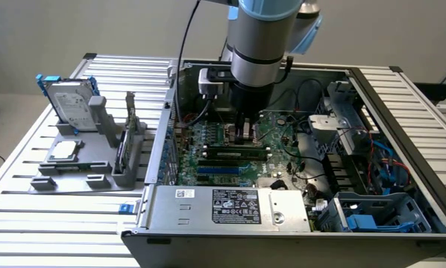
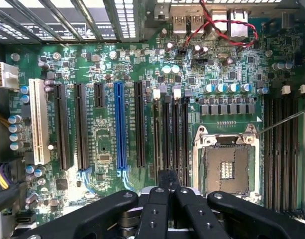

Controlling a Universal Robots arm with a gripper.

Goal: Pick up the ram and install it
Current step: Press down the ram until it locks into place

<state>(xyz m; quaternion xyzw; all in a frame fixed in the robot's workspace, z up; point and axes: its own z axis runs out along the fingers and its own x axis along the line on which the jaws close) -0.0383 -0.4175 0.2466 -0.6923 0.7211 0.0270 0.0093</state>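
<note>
The arm reaches down into the open computer case (image 1: 402,139), which lies on its side on the slatted tabletop (image 1: 29,223). The claw (image 1: 245,133) hangs right over the motherboard (image 1: 231,151), just above the group of long slots beside the processor socket (image 2: 227,167).

In the wrist view the black fingers (image 2: 168,191) stand pressed together over one of the dark slots (image 2: 165,134) next to the socket, and a thin dark edge shows between their tips, lined up with that slot. That edge is not ram in the claw's hold: the claw is clenched tight, but on nothing.

In the exterior view a long narrow stick (image 1: 234,152) with a dark face lies along the motherboard just below the claw, seated in line with the slots; this looks like the ram, low in its slot and directly under the fingers.

On the motherboard a blue slot (image 2: 118,124) and a white slot (image 2: 39,122) sit on the far side of the dark slots from the socket. The socket itself is open, with its metal frame bare.

Outside the case, toward the exterior view's left, a grey holder (image 1: 81,162) on the tabletop carries the hard drive (image 1: 68,103) with blue rails, standing upright, and a square silver processor chip (image 1: 65,149) lying flat in front of it.
</note>
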